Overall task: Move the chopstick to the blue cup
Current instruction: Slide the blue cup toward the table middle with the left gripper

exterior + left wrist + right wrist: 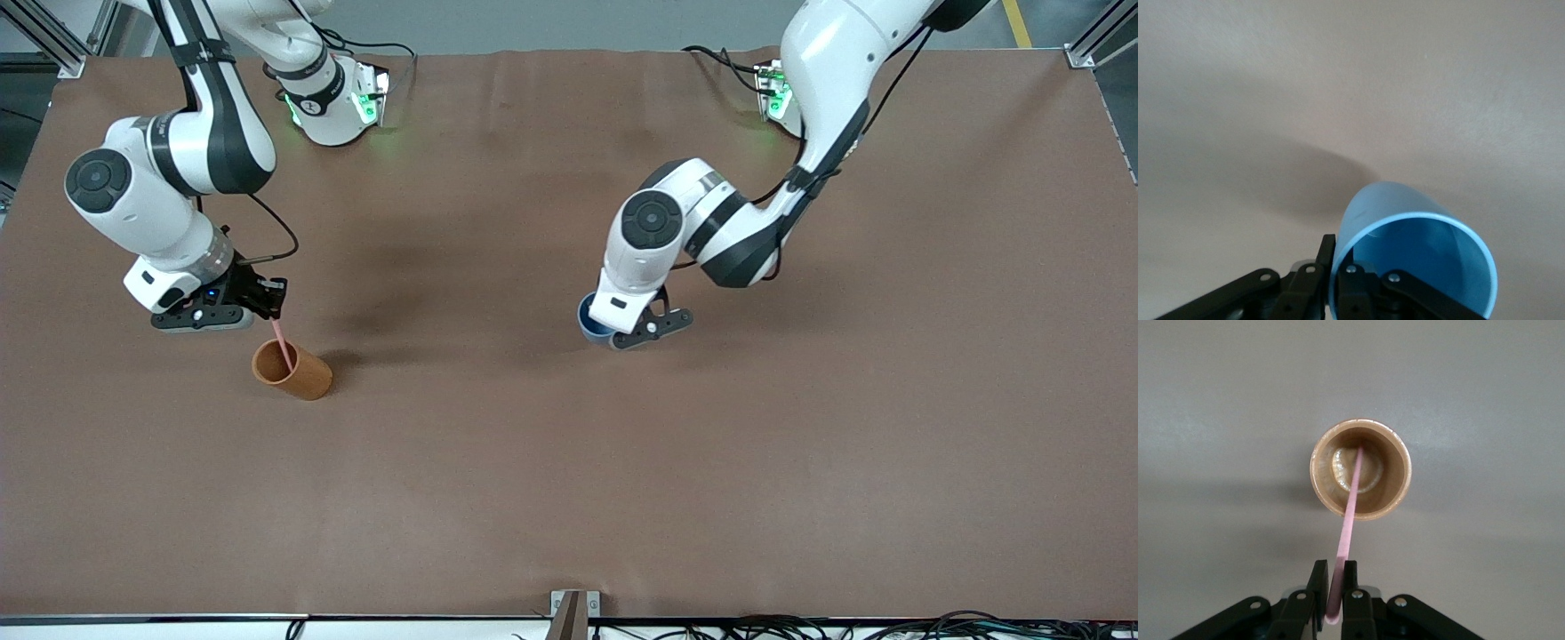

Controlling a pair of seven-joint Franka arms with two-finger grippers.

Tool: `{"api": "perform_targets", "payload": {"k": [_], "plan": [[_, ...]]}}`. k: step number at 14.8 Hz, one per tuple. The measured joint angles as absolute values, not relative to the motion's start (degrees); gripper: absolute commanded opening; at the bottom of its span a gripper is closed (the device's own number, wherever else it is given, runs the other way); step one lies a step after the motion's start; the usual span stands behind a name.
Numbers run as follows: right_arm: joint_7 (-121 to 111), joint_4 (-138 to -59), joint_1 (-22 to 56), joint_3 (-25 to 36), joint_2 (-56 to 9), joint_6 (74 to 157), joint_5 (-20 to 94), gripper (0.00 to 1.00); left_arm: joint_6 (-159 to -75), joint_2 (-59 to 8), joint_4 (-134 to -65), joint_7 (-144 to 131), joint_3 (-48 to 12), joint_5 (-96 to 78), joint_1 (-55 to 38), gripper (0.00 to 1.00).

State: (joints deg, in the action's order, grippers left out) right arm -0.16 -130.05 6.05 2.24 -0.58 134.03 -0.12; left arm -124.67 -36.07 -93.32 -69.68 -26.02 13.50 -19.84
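While a broad brown table (pixel 569 498) fills the scene, two white robot arms reach down over it. The left gripper (pixel 642 327), over the middle of the table, has its fingers pinched on the wall of the blue cup (pixel 1418 257), one finger inside the rim and one outside. Toward the right arm's end of the table stands the orange-brown cup (pixel 292 370), upright. The right gripper (pixel 1335 590) hangs just above it, its narrow fingers still part open around the upper end of the chopstick (pixel 1350 503), a thin pale pink stick whose lower end rests inside the orange-brown cup. The step in hand looks like the pickup. Next, the stick probably needs lifting straight up clear of the rim, then carrying to the blue cup.
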Motion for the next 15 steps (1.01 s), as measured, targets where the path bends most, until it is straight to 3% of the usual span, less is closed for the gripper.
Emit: {"api": "perform_targets", "payload": {"k": [8,9,10,11,12,15], "plan": [[-0.06,-130.05,6.05,2.25,-0.4,134.02,-0.12,0.12,-127.67,-40.91,-90.82,-74.13,-26.09,17.15,-21.43,0.07],[-0.06,-130.05,6.05,2.25,-0.4,134.02,-0.12,0.12,-128.31,-40.91,-90.82,-74.53,-26.1,17.19,-21.69,0.21],[-0.05,-130.06,6.05,2.25,-0.4,134.01,-0.12,0.12,-128.65,-40.91,-90.82,-74.74,-26.1,17.19,-21.86,0.46],[-0.04,-130.06,6.05,2.26,-0.4,134.01,-0.12,0.12,-128.88,-40.93,-90.82,-74.78,-26.1,17.19,-21.9,0.79],[-0.03,-130.07,6.04,2.27,-0.4,134.01,-0.12,0.12,-129.05,-40.94,-90.82,-74.78,-26.09,17.22,-21.87,1.0],[0.03,-130.07,6.04,2.31,-0.4,133.97,-0.12,0.04,-129.21,-40.92,-90.72,-74.75,-26.06,17.37,-21.58,1.0]]}}
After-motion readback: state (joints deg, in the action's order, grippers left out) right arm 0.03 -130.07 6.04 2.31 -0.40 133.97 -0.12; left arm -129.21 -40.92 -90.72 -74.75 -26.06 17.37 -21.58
